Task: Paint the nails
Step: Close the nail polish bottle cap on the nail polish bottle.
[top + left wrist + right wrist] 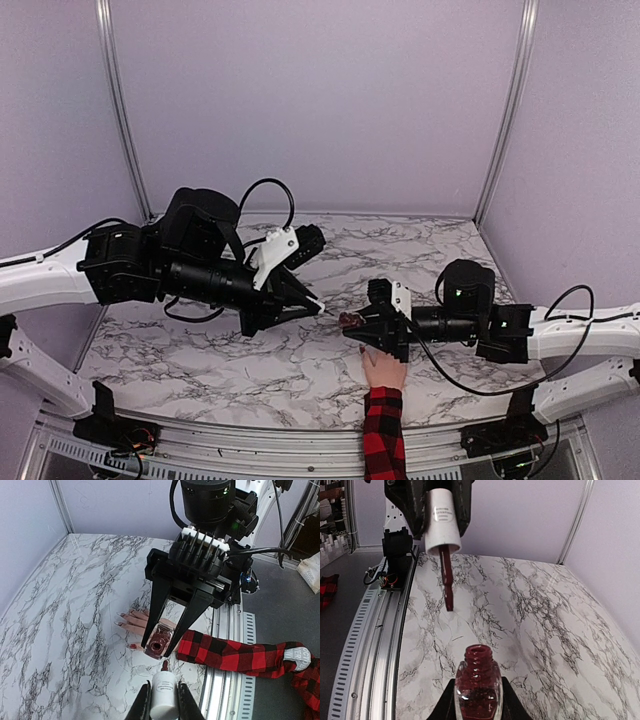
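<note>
Brush work is the job now, I think. On the left, the left gripper (162,700) has its fingers clamped on a white cap (164,692), and a thin brush (447,582) with dark red tip sticks out of the cap. The brush hangs in the air, just beside the mouth of the bottle (478,690), not inside it. To the right, the right gripper (159,650) has its fingers squeezed on that open bottle and holds it on its side above the table (200,350).

The nails (121,615) are on the hand (137,622) that lies flat on the table, under and just behind the bottle, near the front edge. A red and black sleeve (225,652) covers the arm.

To do this well, hold the bottle very steady, aim the brush straight at the small mouth, dip only the tip, then go slowly down to one nail. A drip could land on the skin.

I count two grippers, one brush, one cap, one bottle and one hand. Only a few nails show; the rest are hidden.
</note>
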